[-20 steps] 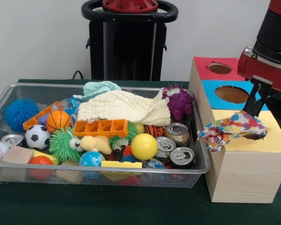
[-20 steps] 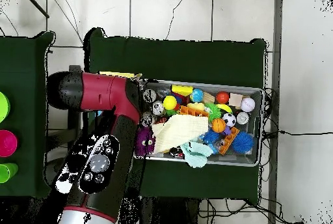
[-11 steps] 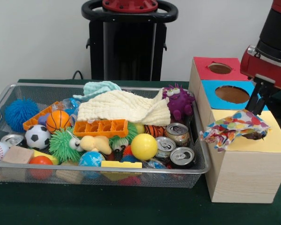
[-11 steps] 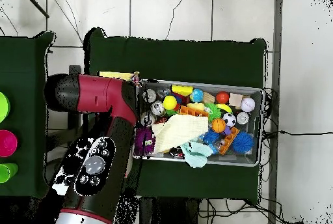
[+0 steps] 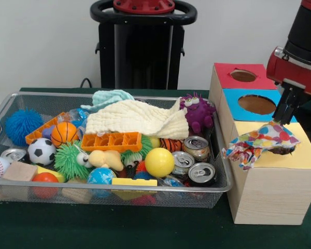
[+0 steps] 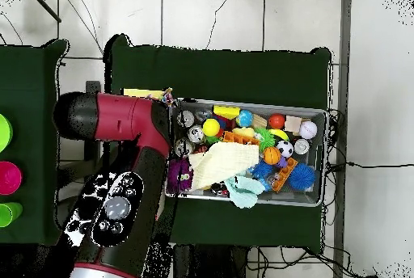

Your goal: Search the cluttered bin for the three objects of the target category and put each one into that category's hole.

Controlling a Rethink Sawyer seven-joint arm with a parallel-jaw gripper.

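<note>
Multicoloured spotted crumpled cloth [image 5: 262, 142]: lies on the yellow top of the wooden box [image 5: 269, 179], draped over its left edge. Tool [image 5: 284, 111]: grasping the cloth's upper right. Wire mesh bin [image 5: 217, 184]: toy-filled, just left.

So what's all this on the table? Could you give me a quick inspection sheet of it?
Surface: dark green table cover.
Job's things: colourful cloth draped on the yellow top of the wooden box; blue hole and red hole open.
Clutter: wire bin crammed with balls, cans, a cream cloth, a purple toy.
Gripper: above the colourful cloth; grip unclear.
Cables: several on the floor.
Surroundings: white wall, tiled floor.
</note>
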